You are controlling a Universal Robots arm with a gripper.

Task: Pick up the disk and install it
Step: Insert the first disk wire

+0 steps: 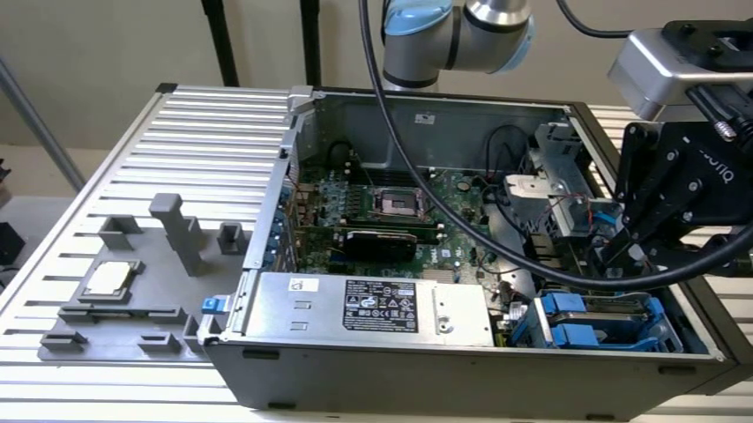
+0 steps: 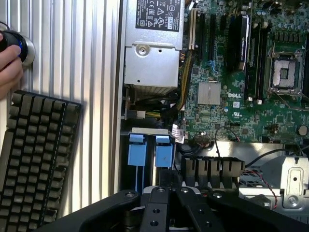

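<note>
A: Right, fast pass from the exterior view's left. There's a grey plastic fixture block on the slatted metal table. Next is a big silver power-supply box inside the lidless grey computer case. Then the silver-grey metal disk with bright blue plastic rails, down in the drive bay at the case's right corner.

B: How will it handle?

A: My guess is stiff, heavy for its size and shock-sensitive, with slick metal faces. Grab the blue rail ends, not the label.

B: And the claw?

A: The black two-finger claw hangs just over those blue tabs, jaws closed right up. I see nothing pinched between them, and I can't tell if the tips touch a rail.
</note>
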